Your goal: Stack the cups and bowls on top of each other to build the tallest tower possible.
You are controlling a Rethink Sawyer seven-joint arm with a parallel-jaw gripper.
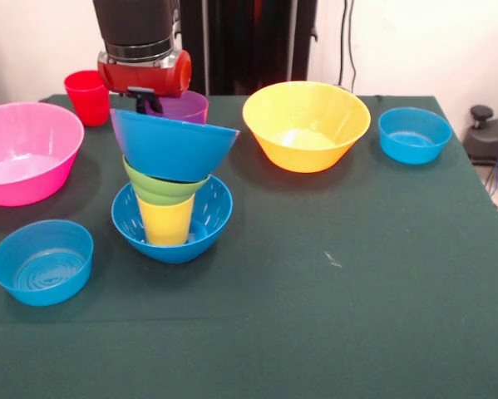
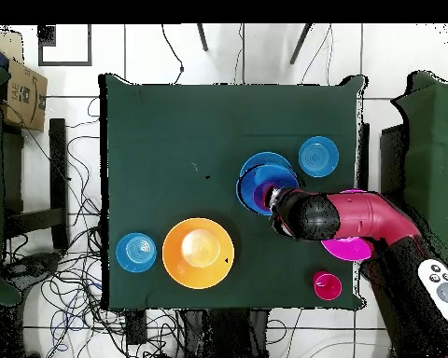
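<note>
The tower (image 1: 172,191) stands left of the table's middle: a blue bowl base (image 1: 200,229), a yellow cup (image 1: 166,221) upright in it, a green bowl (image 1: 159,188), then a second blue bowl (image 1: 172,146) tilted down to the right. My gripper (image 1: 145,101) hangs just above the tilted bowl's far rim, shut on the wall of the purple cup (image 1: 184,107), which sits in or just over that bowl. In the overhead view the gripper (image 2: 273,198) covers part of the tower (image 2: 263,177), and purple shows inside the blue rim (image 2: 263,195).
The red cup (image 1: 86,96) and the large pink bowl (image 1: 24,154) are at the left. The large yellow-orange bowl (image 1: 305,125) is behind the middle. One small light-blue bowl (image 1: 414,135) is at the far right, another (image 1: 42,261) at the front left.
</note>
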